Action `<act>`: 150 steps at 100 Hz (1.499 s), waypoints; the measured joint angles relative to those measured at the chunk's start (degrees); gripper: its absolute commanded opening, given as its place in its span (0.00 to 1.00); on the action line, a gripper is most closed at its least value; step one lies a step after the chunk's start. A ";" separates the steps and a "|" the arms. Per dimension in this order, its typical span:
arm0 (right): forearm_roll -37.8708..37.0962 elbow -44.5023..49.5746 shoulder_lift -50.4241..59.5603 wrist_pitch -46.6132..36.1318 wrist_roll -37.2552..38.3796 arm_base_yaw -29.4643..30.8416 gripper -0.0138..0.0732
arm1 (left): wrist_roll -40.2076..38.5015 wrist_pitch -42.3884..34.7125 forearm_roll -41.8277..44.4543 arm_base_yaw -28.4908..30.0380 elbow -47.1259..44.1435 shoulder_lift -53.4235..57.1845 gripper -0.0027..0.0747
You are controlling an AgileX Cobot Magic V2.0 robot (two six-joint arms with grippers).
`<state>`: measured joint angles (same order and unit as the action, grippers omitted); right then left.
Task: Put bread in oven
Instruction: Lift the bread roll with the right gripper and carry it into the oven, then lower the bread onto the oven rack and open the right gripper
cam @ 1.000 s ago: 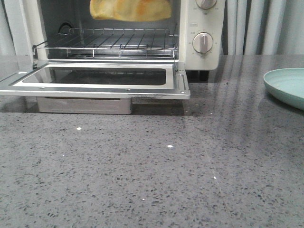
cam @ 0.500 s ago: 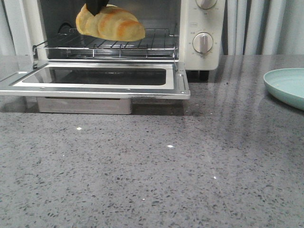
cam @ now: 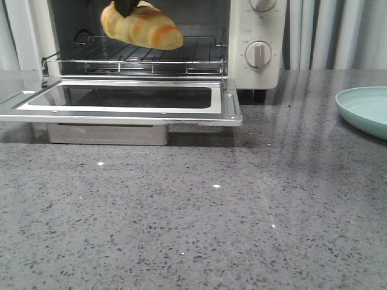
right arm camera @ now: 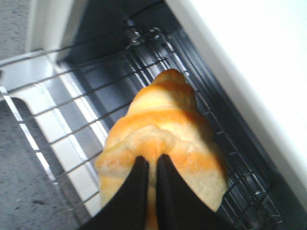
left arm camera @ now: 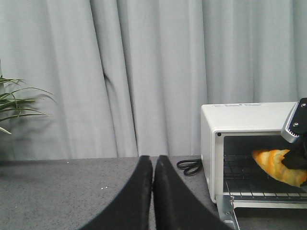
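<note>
Bread [cam: 143, 26] pinched at its fat end by right fingers [right arm camera: 148, 191], hanging just above oven [cam: 257, 36] rack. Looks light, soft, glossy, so easy to squash. Left fingers [left arm camera: 152, 191] closed, empty.

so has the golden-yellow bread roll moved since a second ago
Yes. The golden-yellow bread roll has dropped from the top of the cream-white toaster oven opening toward its wire rack, and shifted left.

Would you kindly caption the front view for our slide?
Right claw holds the bread above the open oven's wire rack.
</note>
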<state>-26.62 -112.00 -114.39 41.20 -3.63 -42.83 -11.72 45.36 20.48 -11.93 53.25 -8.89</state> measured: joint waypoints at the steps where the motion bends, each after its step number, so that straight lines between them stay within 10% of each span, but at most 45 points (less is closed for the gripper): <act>1: -0.14 0.00 -0.02 -0.15 0.00 0.08 0.08 | 0.00 0.00 0.00 0.00 0.00 0.00 0.01; 31: -1.11 0.00 -1.28 -2.18 -0.14 1.55 0.10 | 0.00 0.09 0.00 0.00 0.00 0.00 0.01; 62: -1.14 0.00 -1.28 -2.66 -0.18 1.55 0.57 | 0.00 0.09 0.00 0.00 0.00 0.00 0.01; 150: -1.03 0.00 5.00 12.07 1.77 -9.65 0.55 | 0.00 1.59 2.20 0.00 0.04 0.00 0.01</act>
<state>-27.65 -112.00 -109.39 53.26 -1.87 -52.48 -11.72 46.94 22.67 -11.93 53.29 -8.89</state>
